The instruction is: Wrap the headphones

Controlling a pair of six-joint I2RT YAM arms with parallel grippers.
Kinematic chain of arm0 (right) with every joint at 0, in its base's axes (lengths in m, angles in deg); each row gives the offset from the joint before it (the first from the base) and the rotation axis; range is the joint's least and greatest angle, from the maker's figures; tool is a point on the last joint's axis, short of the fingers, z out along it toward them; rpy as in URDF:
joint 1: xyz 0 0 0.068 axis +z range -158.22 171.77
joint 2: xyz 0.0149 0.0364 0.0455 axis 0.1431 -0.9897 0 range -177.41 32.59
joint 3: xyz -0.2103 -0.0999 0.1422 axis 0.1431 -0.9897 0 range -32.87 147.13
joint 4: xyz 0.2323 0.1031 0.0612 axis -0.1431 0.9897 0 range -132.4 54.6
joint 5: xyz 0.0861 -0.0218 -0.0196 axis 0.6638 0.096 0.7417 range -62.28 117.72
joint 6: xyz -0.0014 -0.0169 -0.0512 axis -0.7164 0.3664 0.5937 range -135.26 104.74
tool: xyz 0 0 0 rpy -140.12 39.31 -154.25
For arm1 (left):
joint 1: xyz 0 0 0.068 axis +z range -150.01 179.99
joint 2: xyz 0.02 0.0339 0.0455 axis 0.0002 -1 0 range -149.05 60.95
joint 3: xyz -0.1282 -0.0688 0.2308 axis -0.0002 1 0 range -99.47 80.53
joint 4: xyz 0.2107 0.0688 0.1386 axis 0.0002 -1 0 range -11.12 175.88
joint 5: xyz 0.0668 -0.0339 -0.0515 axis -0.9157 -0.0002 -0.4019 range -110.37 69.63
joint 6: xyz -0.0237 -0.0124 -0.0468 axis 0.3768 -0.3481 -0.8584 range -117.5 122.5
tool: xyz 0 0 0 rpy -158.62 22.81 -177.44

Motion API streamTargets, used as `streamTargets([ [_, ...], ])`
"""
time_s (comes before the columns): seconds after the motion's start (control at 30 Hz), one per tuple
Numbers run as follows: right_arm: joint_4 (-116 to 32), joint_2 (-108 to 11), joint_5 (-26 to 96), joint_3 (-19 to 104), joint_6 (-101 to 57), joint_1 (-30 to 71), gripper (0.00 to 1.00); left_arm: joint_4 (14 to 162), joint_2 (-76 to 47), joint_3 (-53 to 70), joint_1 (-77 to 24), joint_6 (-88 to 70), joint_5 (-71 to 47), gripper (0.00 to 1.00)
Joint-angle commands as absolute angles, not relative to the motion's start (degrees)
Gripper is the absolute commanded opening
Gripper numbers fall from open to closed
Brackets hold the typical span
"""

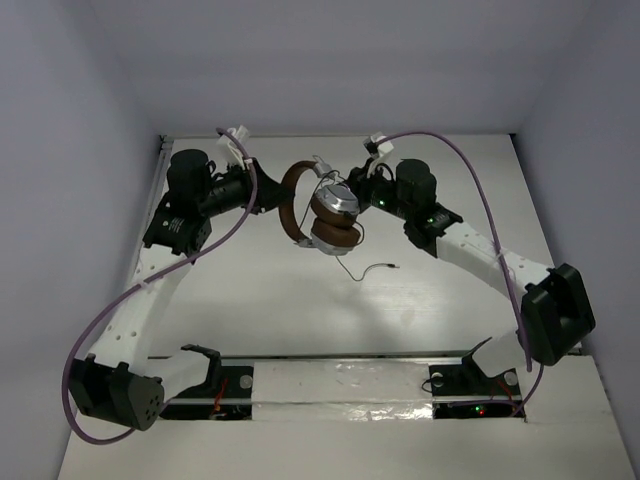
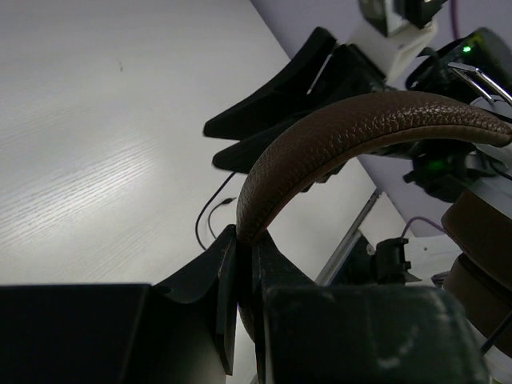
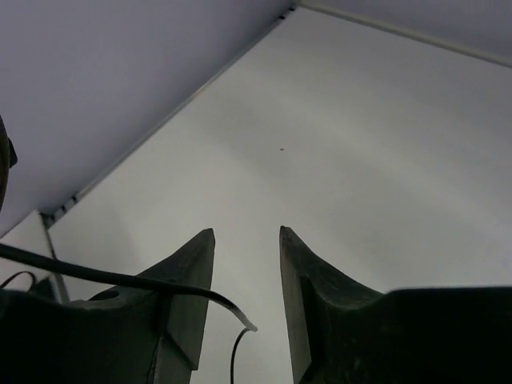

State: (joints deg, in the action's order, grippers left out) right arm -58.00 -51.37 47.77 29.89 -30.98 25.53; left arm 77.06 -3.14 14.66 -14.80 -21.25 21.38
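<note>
The headphones (image 1: 318, 212) hang above the table, with a brown headband (image 1: 289, 203) and a silver earcup (image 1: 339, 200) over brown pads. My left gripper (image 1: 266, 196) is shut on the headband (image 2: 344, 128), which rises out from between its fingertips (image 2: 244, 240). The thin dark cable (image 1: 366, 270) droops from the earcups to the tabletop. My right gripper (image 1: 362, 188) stands just right of the earcups, open (image 3: 246, 236). The cable (image 3: 120, 280) lies across its left finger, and the gap between the fingers holds nothing.
The white table (image 1: 300, 300) has a raised back edge against the purple walls. Thick purple arm cables (image 1: 480, 200) loop over both arms. My right arm's black fingers (image 2: 280, 88) show behind the headband in the left wrist view.
</note>
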Motion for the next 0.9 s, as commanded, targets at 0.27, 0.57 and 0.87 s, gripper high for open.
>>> streamTargets([
  [0.27, -77.29, -59.33, 61.99, 26.37, -39.50, 25.52, 0.52, 81.58, -3.03, 5.12, -13.55, -30.01, 22.08, 0.00],
  [0.57, -82.65, -60.83, 60.24, 16.97, -41.44, 26.76, 0.51, 85.35, -4.97, 2.31, -12.49, -34.76, 19.00, 0.00],
  [0.87, -82.92, -62.85, 58.22, 13.53, -41.71, 27.37, 0.51, 89.49, -6.55, -0.15, -9.94, -39.16, 19.96, 0.00],
])
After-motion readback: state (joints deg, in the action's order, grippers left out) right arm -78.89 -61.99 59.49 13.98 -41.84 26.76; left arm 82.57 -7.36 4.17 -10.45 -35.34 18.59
